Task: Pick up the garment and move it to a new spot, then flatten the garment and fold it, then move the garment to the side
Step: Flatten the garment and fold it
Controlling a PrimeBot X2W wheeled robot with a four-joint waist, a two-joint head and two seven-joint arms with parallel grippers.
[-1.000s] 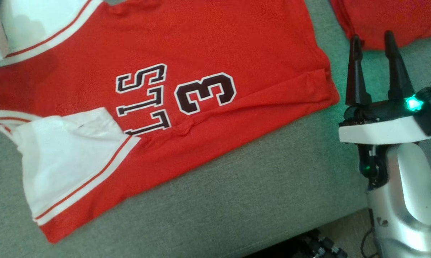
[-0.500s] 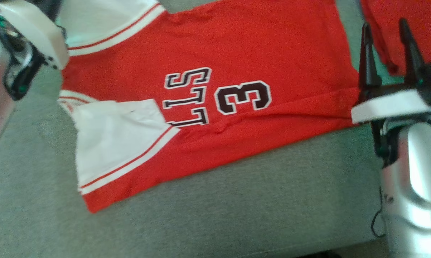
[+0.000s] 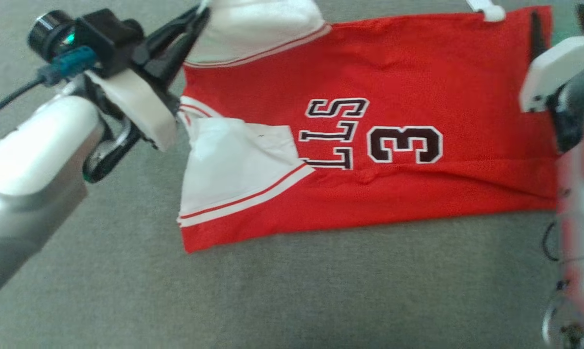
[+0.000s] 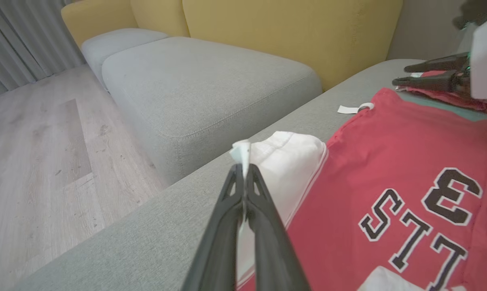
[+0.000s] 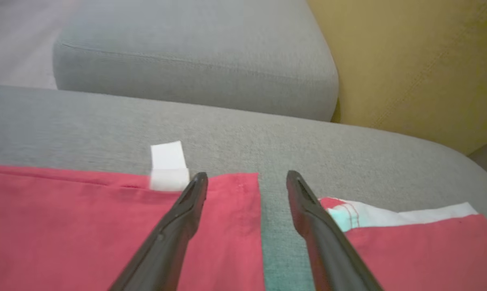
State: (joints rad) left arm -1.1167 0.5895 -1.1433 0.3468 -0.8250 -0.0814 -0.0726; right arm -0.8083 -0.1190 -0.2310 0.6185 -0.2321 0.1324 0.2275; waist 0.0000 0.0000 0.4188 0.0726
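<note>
Red jersey [image 3: 418, 68], white sleeves with red trim, dark "3" and letters, lies flat on grey sofa cushion [image 3: 321, 291]. Long axis runs left-right in head view, sleeves at robot's left, hem at right. Left gripper [image 4: 243, 167] is pinched closed on the edge of a white sleeve [image 3: 258, 24]. Right gripper [image 5: 246, 180] is spread wide, empty, over the hem corner.

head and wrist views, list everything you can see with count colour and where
jersey: 1, red with white sleeves and dark "3", lying on the near cushion
tag: 1, white, at the jersey's far edge
second garment: 1, red with white trim, right of the jersey
near cushion: 1, grey, under both garments
far cushion: 1, grey, beyond it
backrest: 1, yellow, behind the cushions
floor: 1, pale wood, beside the sofa
left arm: 1, pale; jaws shut on the jersey's far white sleeve
right arm: 1, pale; jaws open, straddling the gap between the garments
</note>
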